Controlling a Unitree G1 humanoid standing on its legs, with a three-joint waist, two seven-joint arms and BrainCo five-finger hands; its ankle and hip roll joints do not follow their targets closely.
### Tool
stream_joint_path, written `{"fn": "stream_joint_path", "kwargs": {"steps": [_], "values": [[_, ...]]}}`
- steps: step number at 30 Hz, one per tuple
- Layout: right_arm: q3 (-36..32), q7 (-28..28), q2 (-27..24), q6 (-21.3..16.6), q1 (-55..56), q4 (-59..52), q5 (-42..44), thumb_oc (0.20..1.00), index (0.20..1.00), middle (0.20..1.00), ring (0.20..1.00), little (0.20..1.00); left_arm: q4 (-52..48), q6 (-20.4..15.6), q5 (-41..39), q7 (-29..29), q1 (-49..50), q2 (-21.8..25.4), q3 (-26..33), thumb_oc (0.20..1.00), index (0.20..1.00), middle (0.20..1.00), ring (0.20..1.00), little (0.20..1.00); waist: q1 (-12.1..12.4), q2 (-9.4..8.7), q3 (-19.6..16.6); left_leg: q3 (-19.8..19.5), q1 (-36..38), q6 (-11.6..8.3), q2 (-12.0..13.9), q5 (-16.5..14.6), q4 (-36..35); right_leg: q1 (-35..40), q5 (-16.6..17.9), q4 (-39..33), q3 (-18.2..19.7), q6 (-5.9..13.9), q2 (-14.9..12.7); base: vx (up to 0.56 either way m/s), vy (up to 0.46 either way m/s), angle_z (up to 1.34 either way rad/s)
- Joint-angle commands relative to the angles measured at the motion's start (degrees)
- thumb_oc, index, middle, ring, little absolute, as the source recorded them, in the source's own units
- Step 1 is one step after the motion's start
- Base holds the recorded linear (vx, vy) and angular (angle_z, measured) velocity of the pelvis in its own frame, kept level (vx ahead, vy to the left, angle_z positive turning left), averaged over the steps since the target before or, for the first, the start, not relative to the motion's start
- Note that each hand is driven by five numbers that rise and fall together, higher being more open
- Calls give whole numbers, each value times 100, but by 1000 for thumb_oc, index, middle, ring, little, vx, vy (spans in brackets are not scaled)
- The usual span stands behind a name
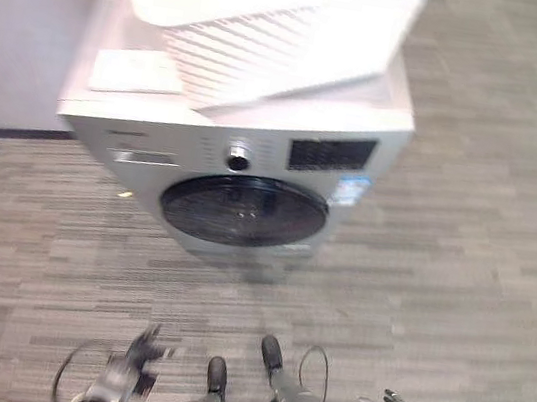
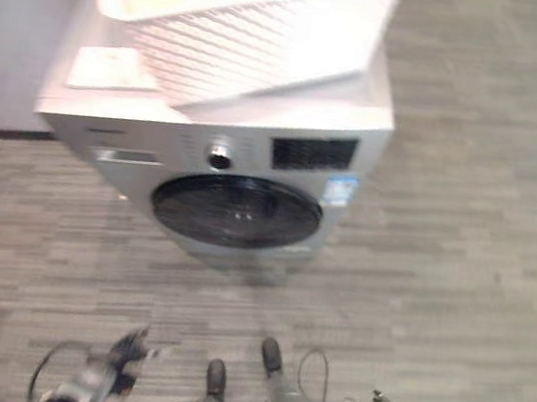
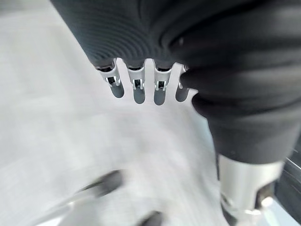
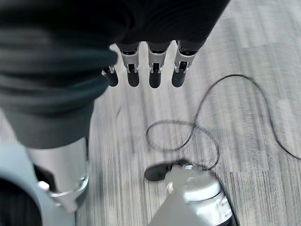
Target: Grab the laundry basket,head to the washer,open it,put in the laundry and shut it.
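A: What sort of place is being shown?

B: A laundry corner of a test room or office is being suggested. A silver front-loading washer (image 1: 242, 172) is being seen standing on grey striped carpet flooring (image 1: 465, 241), close to a pale wall (image 1: 22, 23) edged by a dark skirting strip (image 1: 11, 133).

A: What else is being relied on?

B: A white slatted laundry basket (image 1: 265, 19) is being seen resting tilted on the washer's top. The carpet tiling is being taken as more office-like than domestic.

Basket (image 1: 274, 30) atop washer (image 1: 242, 172).
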Motion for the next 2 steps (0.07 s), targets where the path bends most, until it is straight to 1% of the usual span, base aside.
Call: {"fn": "stream_joint_path", "kwargs": {"steps": [1,2], "values": [[-434,9,-274,-183,308,-287,179,1000,1000,1000,1000,1000,-327,-408,-616,-151,-474,22,408,1000,1000,1000,1000,1000,-54,-144,-324,-102,-141,-54,-17,-166,357,286,-324,88,-147,671,-518,-8,56,44],[-296,-331,210,-296,58,-487,144,1000,1000,1000,1000,1000,-722,-564,-769,22,-180,-137,529,1000,1000,1000,1000,1000,170,-94,-428,-282,-34,-5,-55,-196,371,484,-361,99,-321,666,-596,-1,73,52]]}}
